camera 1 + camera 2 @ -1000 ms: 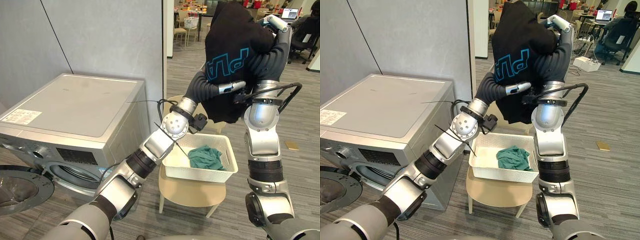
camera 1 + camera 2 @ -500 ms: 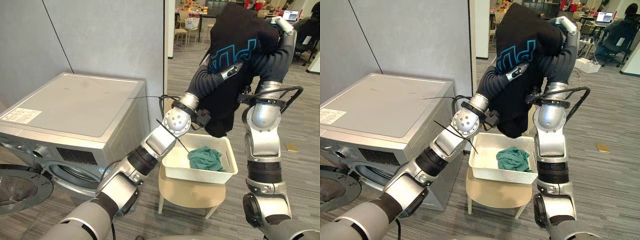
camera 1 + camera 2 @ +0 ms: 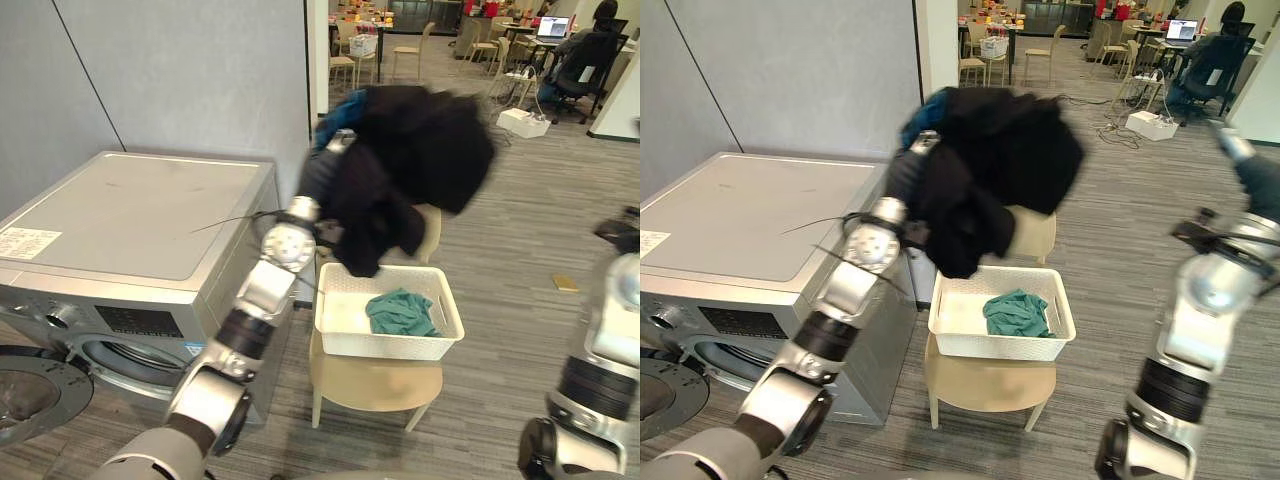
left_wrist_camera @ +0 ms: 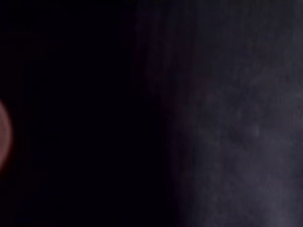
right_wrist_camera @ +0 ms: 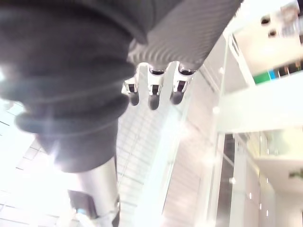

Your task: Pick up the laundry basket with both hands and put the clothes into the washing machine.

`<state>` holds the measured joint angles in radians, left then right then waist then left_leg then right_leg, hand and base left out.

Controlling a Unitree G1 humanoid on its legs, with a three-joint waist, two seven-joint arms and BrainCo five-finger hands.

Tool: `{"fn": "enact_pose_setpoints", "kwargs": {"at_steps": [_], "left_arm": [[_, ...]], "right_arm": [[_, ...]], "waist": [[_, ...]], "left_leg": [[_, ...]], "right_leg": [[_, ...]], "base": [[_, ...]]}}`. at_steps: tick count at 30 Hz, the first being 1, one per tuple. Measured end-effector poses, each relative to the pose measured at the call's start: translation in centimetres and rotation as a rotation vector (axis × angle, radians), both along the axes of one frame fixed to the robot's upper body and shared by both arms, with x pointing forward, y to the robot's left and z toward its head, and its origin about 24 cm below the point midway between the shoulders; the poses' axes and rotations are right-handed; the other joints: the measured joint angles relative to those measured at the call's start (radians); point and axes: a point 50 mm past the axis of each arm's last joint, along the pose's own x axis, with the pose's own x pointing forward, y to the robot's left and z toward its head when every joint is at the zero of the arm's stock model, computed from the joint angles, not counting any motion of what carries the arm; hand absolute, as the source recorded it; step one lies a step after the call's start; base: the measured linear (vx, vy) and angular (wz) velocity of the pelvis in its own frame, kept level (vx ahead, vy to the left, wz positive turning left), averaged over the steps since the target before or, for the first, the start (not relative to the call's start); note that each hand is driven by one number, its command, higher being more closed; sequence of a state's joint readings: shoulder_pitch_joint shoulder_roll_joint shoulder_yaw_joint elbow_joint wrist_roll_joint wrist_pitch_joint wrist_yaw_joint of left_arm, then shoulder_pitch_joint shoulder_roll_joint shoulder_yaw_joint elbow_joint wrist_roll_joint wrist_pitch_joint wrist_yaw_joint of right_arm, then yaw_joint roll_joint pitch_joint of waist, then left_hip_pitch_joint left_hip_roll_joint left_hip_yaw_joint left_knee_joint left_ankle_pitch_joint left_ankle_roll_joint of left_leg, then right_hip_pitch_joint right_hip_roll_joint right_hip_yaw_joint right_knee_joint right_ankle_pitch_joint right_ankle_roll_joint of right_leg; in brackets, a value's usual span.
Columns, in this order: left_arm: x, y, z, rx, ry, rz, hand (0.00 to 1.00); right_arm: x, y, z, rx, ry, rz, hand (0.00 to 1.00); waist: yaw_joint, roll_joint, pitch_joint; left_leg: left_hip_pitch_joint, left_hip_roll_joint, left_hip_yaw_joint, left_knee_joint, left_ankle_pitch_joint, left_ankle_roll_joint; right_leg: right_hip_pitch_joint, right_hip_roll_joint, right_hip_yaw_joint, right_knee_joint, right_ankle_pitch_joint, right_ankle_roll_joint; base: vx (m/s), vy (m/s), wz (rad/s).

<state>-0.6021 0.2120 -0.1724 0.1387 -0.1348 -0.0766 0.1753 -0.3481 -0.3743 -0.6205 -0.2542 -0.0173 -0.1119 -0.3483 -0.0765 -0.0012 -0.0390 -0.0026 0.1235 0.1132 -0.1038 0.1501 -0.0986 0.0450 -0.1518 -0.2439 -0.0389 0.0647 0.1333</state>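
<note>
Draping the raised left arm, a bunched black fabric garment (image 3: 420, 170) hangs above the white plastic laundry basket (image 3: 385, 346) and buries the left robot hand; I cannot tell its grip. The basket, holding a crumpled teal cloth (image 3: 402, 312), sits on a beige chair (image 3: 375, 386) beside the silver washing machine (image 3: 130, 225). The right robot hand (image 5: 152, 89), well aside, shows loosely straight, empty fingers.

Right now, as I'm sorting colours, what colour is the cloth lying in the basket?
Teal green cloth, clearest in the left eye view.
</note>
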Motion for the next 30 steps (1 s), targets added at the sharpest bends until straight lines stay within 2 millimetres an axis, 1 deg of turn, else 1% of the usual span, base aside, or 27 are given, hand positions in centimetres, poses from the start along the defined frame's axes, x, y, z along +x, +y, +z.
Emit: {"fn": "enact_pose_setpoints", "kwargs": {"at_steps": [2,3,4,5,6,7,9,10,11,13,14,15,16,17,18,19,20,21,22,23,24,25,26,27,28,29,30], "left_arm": [[-1.3,5.8,0.1,-0.041,-0.03,0.175,1.0],[-1.9,7.2,0.2,-0.048,-0.045,0.22,1.0],[-3.1,9.6,0.5,-0.058,-0.079,0.304,1.0],[-4.4,11.4,0.8,-0.066,-0.111,0.373,1.0],[-5.9,13.5,1.2,-0.069,-0.152,0.465,1.0],[-6.8,14.5,1.2,-0.07,-0.171,0.518,1.0],[-10.0,17.5,0.7,-0.066,-0.205,0.689,1.0],[-12.0,19.2,-0.2,-0.051,-0.199,0.807,1.0],[-13.1,20.0,-0.8,-0.045,-0.186,0.866,1.0],[-17.6,22.9,-4.1,-0.04,-0.066,1.109,1.0],[-19.4,23.7,-5.4,-0.036,-0.008,1.189,1.0],[-20.6,24.0,-6.3,-0.039,0.033,1.236,1.0],[-23.1,24.3,-8.3,-0.055,0.124,1.331,1.0],[-24.6,24.3,-9.3,-0.06,0.18,1.375,1.0],[-25.6,24.2,-10.0,-0.065,0.218,1.403,1.0],[-27.1,24.0,-11.4,-0.086,0.285,1.456,1.0],[-28.3,23.8,-13.1,-0.111,0.367,1.492,1.0],[-28.7,23.8,-14.1,-0.129,0.413,1.508,1.0],[-29.2,23.5,-16.3,-0.185,0.515,1.522,1.0],[-29.6,22.8,-19.0,-0.254,0.637,1.521,1.0],[-30.0,22.4,-20.4,-0.286,0.701,1.52,1.0],[-30.2,21.2,-23.2,-0.349,0.841,1.476,1.0],[-30.5,20.4,-24.7,-0.377,0.916,1.45,1.0],[-31.5,18.8,-27.5,-0.448,1.072,1.414,1.0],[-32.5,17.2,-29.6,-0.498,1.207,1.371,1.0],[-32.9,16.3,-30.6,-0.523,1.269,1.342,1.0],[-33.4,15.0,-32.2,-0.567,1.381,1.289,1.0]], "right_arm": [[-2.3,-2.4,-0.4,-0.015,0.033,-0.123,0.0],[-2.8,-2.9,-0.5,-0.014,0.041,-0.146,0.0],[-3.7,-3.7,-0.9,-0.012,0.062,-0.189,0.0],[-4.4,-4.3,-1.4,-0.006,0.086,-0.221,0.0],[-5.1,-5.2,-2.5,0.01,0.139,-0.256,0.0],[-5.4,-5.7,-3.2,0.024,0.175,-0.273,0.0],[-7.1,-7.3,-6.7,0.118,0.292,-0.344,0.0],[-8.6,-8.0,-9.2,0.195,0.358,-0.392,0.0],[-9.4,-8.3,-10.5,0.236,0.395,-0.419,0.0],[-13.9,-9.0,-15.9,0.422,0.543,-0.534,0.0],[-15.8,-8.7,-17.8,0.497,0.589,-0.581,0.0],[-17.2,-8.4,-18.8,0.545,0.614,-0.615,0.0],[-20.2,-7.2,-21.0,0.653,0.646,-0.669,0.0],[-21.8,-6.2,-22.1,0.71,0.664,-0.689,0.0],[-22.5,-5.5,-22.7,0.742,0.679,-0.694,0.0],[-23.4,-4.3,-24.0,0.809,0.696,-0.681,0.0],[-23.5,-3.5,-24.9,0.845,0.737,-0.645,0.0],[-23.4,-3.0,-25.4,0.868,0.741,-0.622,0.0],[-23.1,-2.1,-26.7,0.935,0.747,-0.565,0.0],[-22.7,-1.4,-28.3,0.998,0.774,-0.516,0.0],[-22.7,-1.0,-29.1,1.029,0.796,-0.5,0.0],[-23.1,0.0,-30.9,1.097,0.851,-0.475,0.0],[-23.3,0.5,-31.8,1.134,0.875,-0.461,0.0],[-23.5,1.9,-33.9,1.228,0.935,-0.422,0.0],[-24.1,3.7,-36.0,1.334,1.011,-0.381,0.0],[-24.4,4.5,-37.0,1.392,1.031,-0.372,0.0],[-25.5,6.4,-38.6,1.515,1.077,-0.368,0.0]], "waist": [[-0.003,0.001,0.0],[-0.005,0.001,-0.001],[-0.005,0.001,-0.001],[-0.005,0.001,-0.002],[-0.002,0.0,-0.004],[0.001,0.0,-0.01],[0.006,-0.001,-0.032],[0.009,0.001,-0.045],[0.01,0.003,-0.05],[0.014,0.014,-0.059],[0.017,0.016,-0.06],[0.02,0.017,-0.061],[0.035,0.019,-0.062],[0.039,0.017,-0.06],[0.041,0.018,-0.061],[0.041,0.028,-0.06],[0.042,0.024,-0.064],[0.044,0.029,-0.061],[0.049,0.028,-0.06],[0.052,0.024,-0.06],[0.051,0.015,-0.06],[0.057,-0.01,-0.067],[0.066,-0.003,-0.062],[0.071,0.0,-0.055],[0.071,-0.012,-0.059],[0.069,-0.02,-0.061],[0.058,-0.073,-0.073]], "left_leg": [[0.001,0.001,0.004,0.0,-0.004,-0.004],[0.001,0.001,0.005,0.0,-0.005,-0.005],[0.001,0.002,0.007,0.0,-0.006,-0.005],[0.001,0.002,0.009,0.0,-0.007,-0.006],[0.001,0.002,0.011,0.0,-0.009,-0.005],[0.001,0.002,0.012,0.0,-0.01,-0.005],[0.002,0.001,0.014,0.0,-0.016,-0.005],[0.001,0.001,0.014,0.0,-0.022,-0.01],[0.001,0.001,0.014,0.0,-0.023,-0.009],[0.0,0.0,0.012,0.0,-0.035,-0.011],[0.0,0.0,0.012,0.0,-0.038,-0.011],[0.001,0.0,0.012,0.0,-0.041,-0.009],[0.004,0.0,0.016,0.0,-0.044,-0.005],[0.007,0.001,0.022,0.0,-0.047,-0.004],[0.013,0.002,0.028,0.0,-0.05,-0.003],[0.018,0.004,0.037,0.0,-0.053,-0.004],[0.025,0.006,0.059,0.0,-0.053,-0.003],[0.028,0.01,0.077,0.0,-0.053,-0.003],[0.03,0.018,0.113,0.0,-0.054,-0.004],[0.031,0.023,0.146,0.0,-0.062,-0.015],[0.033,0.022,0.163,0.003,-0.066,-0.02],[0.027,0.021,0.198,0.069,-0.069,-0.003],[0.013,0.033,0.204,0.125,-0.088,0.009],[0.009,0.032,0.22,0.129,-0.124,0.003],[0.015,0.019,0.233,0.101,-0.129,-0.004],[0.019,0.007,0.242,0.067,-0.133,-0.011],[0.027,-0.035,0.254,0.069,-0.137,0.007]], "right_leg": [[-0.002,0.001,0.002,-0.001,0.0,0.0],[-0.003,0.001,0.003,-0.001,0.0,0.0],[-0.005,0.001,0.005,-0.001,0.0,0.0],[-0.006,0.001,0.006,-0.001,0.0,0.0],[-0.009,0.001,0.007,-0.001,0.001,-0.001],[-0.013,0.0,0.007,-0.001,0.0,-0.001],[-0.014,0.0,0.011,-0.002,-0.002,-0.005],[-0.013,-0.001,0.009,-0.001,-0.008,-0.008],[-0.013,-0.001,0.008,-0.001,-0.01,-0.007],[-0.009,-0.003,0.001,0.0,-0.018,-0.006],[-0.007,-0.004,0.0,-0.001,-0.019,-0.005],[-0.007,-0.004,-0.001,0.0,-0.021,-0.005],[-0.002,-0.004,-0.002,0.001,-0.023,-0.004],[0.005,-0.005,-0.002,0.001,-0.025,-0.002],[0.008,-0.006,-0.002,0.002,-0.027,-0.001],[0.014,-0.007,-0.003,0.002,-0.029,0.001],[0.016,-0.009,-0.004,0.002,-0.031,0.003],[0.017,-0.009,-0.004,0.001,-0.031,0.003],[0.017,-0.008,-0.005,0.001,-0.032,0.003],[0.018,-0.011,-0.007,-0.002,-0.032,0.003],[0.018,-0.025,-0.008,-0.007,-0.032,0.002],[0.022,-0.044,-0.007,-0.014,-0.032,0.002],[0.022,-0.043,-0.007,-0.008,-0.032,0.004],[0.024,-0.047,-0.005,0.004,-0.032,0.006],[0.022,-0.057,-0.01,0.003,-0.034,0.005],[0.013,-0.064,-0.012,0.003,-0.036,0.001],[-0.026,-0.117,-0.013,0.003,-0.038,-0.008]], "base": [[0.01,-0.01,-0.05],[0.01,-0.011,-0.06],[0.01,-0.011,-0.05],[0.01,-0.007,-0.05],[0.0,-0.001,-0.04],[0.0,-0.003,-0.06],[0.01,-0.002,-0.02],[0.0,0.0,0.0],[0.02,-0.004,0.07],[0.0,0.002,0.09],[0.0,0.003,0.06],[0.0,0.0,0.0],[0.0,0.0,0.0],[-0.02,-0.005,-0.05],[-0.04,-0.001,-0.07],[-0.06,0.006,-0.09],[-0.06,0.008,-0.09],[-0.07,0.009,-0.1],[-0.08,0.01,-0.05],[-0.08,0.019,0.02],[-0.01,0.059,0.06],[0.03,0.051,0.01],[0.02,0.036,-0.08],[-0.03,0.034,-0.06],[-0.05,0.054,0.02],[0.0,0.117,0.14],[0.05,0.096,-0.04]]}}
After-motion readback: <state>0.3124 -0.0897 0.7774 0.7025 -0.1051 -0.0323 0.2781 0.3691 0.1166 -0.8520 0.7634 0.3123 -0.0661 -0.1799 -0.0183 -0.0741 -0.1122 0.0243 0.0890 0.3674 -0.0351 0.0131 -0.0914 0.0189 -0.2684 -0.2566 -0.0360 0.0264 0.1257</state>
